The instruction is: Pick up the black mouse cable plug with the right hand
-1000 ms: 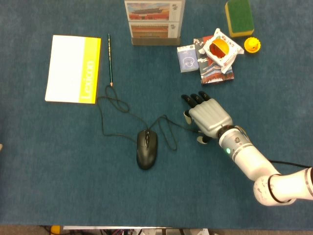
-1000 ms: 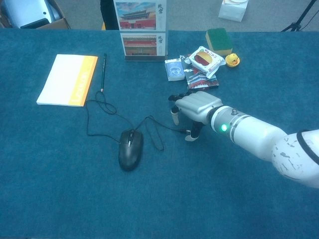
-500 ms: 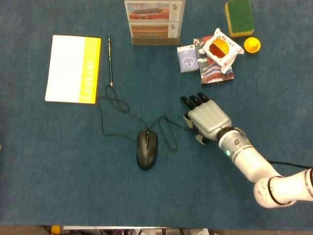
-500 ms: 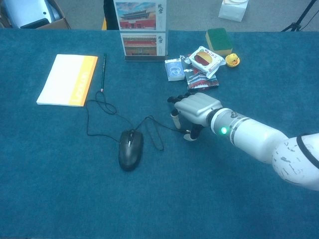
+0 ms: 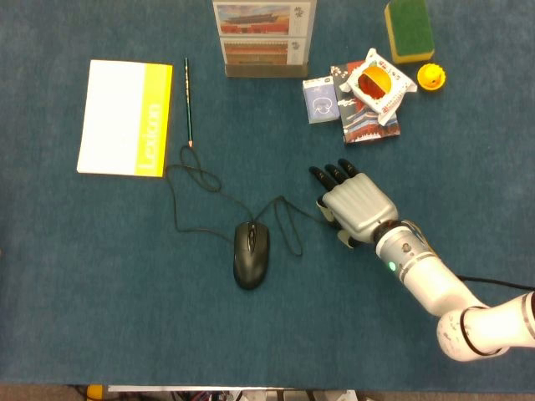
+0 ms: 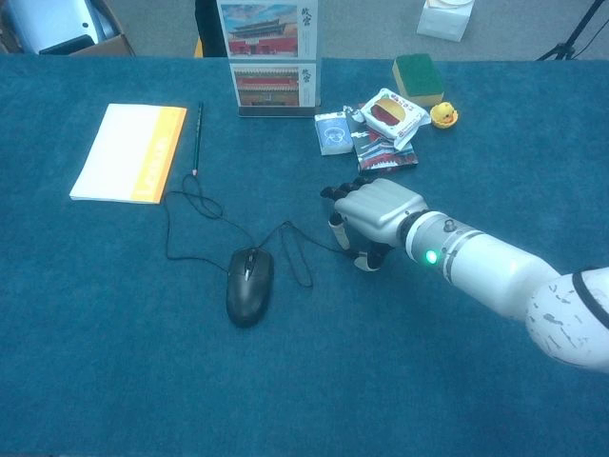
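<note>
A black mouse (image 5: 251,255) lies on the blue cloth, and its thin black cable (image 5: 282,210) loops right toward my right hand (image 5: 358,206). The hand lies palm-down and low over the cable's end, so the plug is hidden beneath it. Its dark fingertips (image 5: 333,173) stretch forward, apart from the thumb (image 6: 365,260). In the chest view the cable (image 6: 314,243) runs in under the right hand (image 6: 379,211), between the fingers and thumb; no grip on it shows. The left hand is out of both views.
A white and yellow notebook (image 5: 125,117) and a pencil (image 5: 188,100) lie at the left. A photo stand (image 5: 263,38) is at the back. A card (image 5: 320,100), snack packs (image 5: 376,88), a sponge (image 5: 409,29) and a yellow duck (image 5: 431,77) sit behind the hand.
The right hand has stayed at the same height over the cable end and shifted slightly toward me, its thumb drawing in under the palm. Mouse and cable have not moved.
</note>
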Available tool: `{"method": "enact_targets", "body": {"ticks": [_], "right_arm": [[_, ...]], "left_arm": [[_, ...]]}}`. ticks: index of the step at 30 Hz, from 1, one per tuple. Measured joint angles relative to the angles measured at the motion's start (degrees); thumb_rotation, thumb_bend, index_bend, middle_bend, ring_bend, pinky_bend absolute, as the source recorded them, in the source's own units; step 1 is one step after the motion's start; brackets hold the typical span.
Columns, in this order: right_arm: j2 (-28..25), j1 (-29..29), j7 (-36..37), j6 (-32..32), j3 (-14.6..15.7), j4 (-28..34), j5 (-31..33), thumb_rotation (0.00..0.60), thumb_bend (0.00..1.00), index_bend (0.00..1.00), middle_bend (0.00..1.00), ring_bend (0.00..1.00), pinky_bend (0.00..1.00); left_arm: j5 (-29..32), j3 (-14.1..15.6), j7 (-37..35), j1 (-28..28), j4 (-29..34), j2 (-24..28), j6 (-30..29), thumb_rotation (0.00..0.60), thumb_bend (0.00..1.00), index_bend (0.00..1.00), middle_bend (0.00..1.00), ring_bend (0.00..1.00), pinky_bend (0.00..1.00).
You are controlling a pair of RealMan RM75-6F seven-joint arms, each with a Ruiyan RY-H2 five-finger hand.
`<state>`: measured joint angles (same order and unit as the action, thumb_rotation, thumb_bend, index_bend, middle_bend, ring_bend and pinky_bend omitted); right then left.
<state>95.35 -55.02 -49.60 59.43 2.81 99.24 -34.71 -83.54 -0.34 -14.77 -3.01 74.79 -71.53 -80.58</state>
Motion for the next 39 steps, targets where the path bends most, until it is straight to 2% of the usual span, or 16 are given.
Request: {"method": "enact_targets", "body": {"ticks": [10,24,33,39], "right_arm": [[0.5,-0.1,-1.3,-0.2,0.4,-0.6,0.5,0.6,0.27,0.49,0.0,0.0,0.0],[0.8,0.6,-1.3,0.4,0.5,-0.8,-0.9,0.6,0.33,0.61,0.0,0.0,0.0],[-1.0,2.2,0.2,3.0,0.0,0.5,-3.5,0.6,0.33,0.62,0.0,0.0,0.0],[-2.8,3.9,3.4,5.5,-1.5,1.8,-6.8,0.6,0.34,0.62,0.0,0.0,0.0]], "left_arm": [[0.0,0.0,-0.3,0.1,-0.2,0.0,0.1,0.6,0.0,0.3,0.19,0.15,0.33],[0.2,-0.1,-0.5,0.3,-0.3,0.0,0.2,0.6,0.0,0.3,0.19,0.15,0.33],[0.5,-0.3,-0.6,0.3,-0.3,0.1,0.3,0.6,0.0,0.3,0.19,0.15,0.33],[0.5,-0.4,-0.3,0.0,-0.4,-0.2,0.8,0.6,0.0,0.3,0.19,0.15,0.33]]}}
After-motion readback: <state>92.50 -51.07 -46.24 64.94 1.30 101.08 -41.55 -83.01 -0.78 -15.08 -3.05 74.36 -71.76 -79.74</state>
